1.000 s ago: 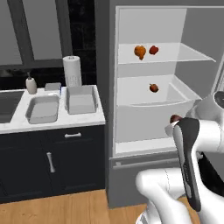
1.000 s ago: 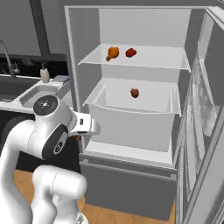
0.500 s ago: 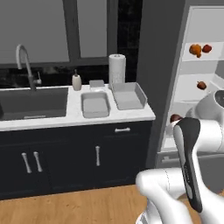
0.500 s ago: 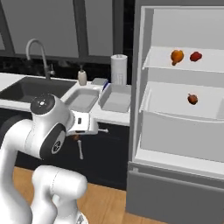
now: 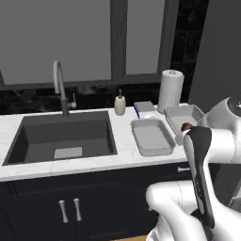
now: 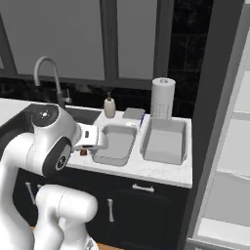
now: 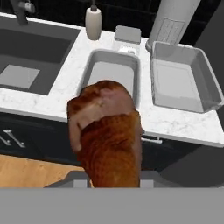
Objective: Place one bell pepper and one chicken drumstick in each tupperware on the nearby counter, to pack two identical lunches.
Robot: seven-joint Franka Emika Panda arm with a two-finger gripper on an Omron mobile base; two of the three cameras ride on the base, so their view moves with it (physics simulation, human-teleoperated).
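Note:
My gripper (image 6: pixel 86 149) is shut on a reddish-brown chicken drumstick (image 7: pixel 107 131), held in front of the counter's (image 7: pixel 175 122) front edge. The drumstick's bulbous end fills the lower middle of the hand view between the fingertips. It shows as a small brown lump (image 5: pixel 188 126) at the hand in the left base view. Two light grey tupperware tubs stand side by side on the counter, both empty: the left one (image 7: pixel 111 72) straight beyond the drumstick, the right one (image 7: pixel 181 81) beside it. The bell pepper is out of view.
A dark sink basin (image 5: pixel 66 136) with a curved faucet (image 5: pixel 59 89) lies left of the tubs. Behind them stand a soap bottle (image 7: pixel 93 22), a small grey box (image 7: pixel 127 34) and a paper towel roll (image 6: pixel 162 97). The open fridge (image 6: pixel 229 161) is at the right.
The whole scene has slid right in both base views: the base has driven left, from the fridge to the sink counter. The gripper stays shut on the drumstick.

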